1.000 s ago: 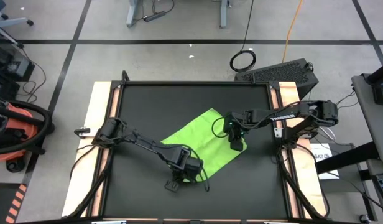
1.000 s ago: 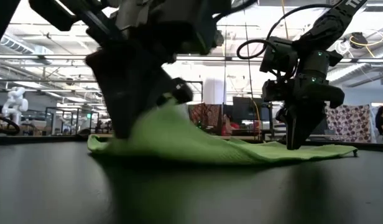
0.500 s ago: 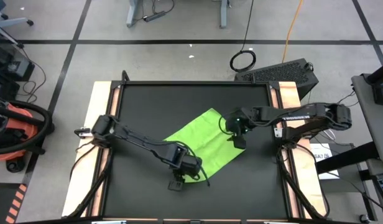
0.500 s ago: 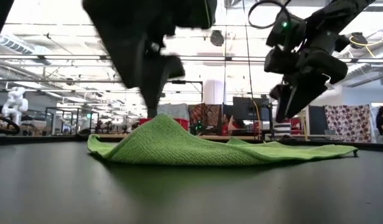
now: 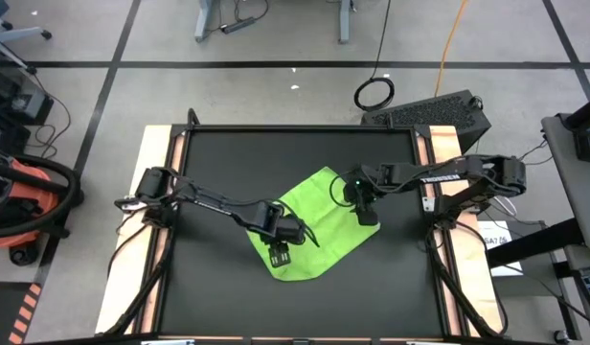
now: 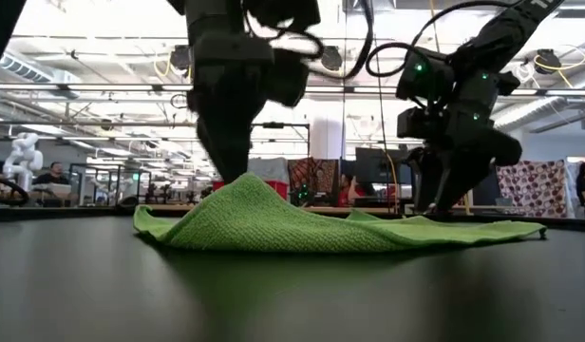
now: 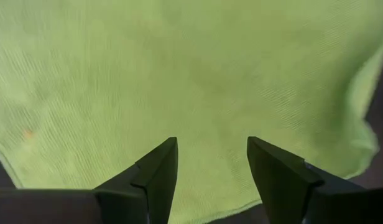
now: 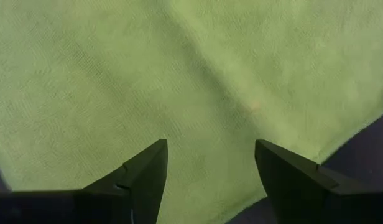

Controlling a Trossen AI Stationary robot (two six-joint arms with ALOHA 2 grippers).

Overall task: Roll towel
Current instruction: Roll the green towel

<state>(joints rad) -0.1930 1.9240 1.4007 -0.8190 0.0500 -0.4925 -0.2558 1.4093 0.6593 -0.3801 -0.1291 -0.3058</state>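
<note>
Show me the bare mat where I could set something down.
Free: black mat between the towel and the far edge, plus the near-right corner. Crowded: the middle, where the left pincer and right pincer hover open over the towel.

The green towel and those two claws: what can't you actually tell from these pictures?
- High view: the left gripper and right gripper cover parts of the towel.
- Low view: the towel's hump hides whatever lies behind it.
- Wrist views: the towel fills the picture; most edges are cut off.
- No view settles whether the fingertips touch the cloth.
</note>
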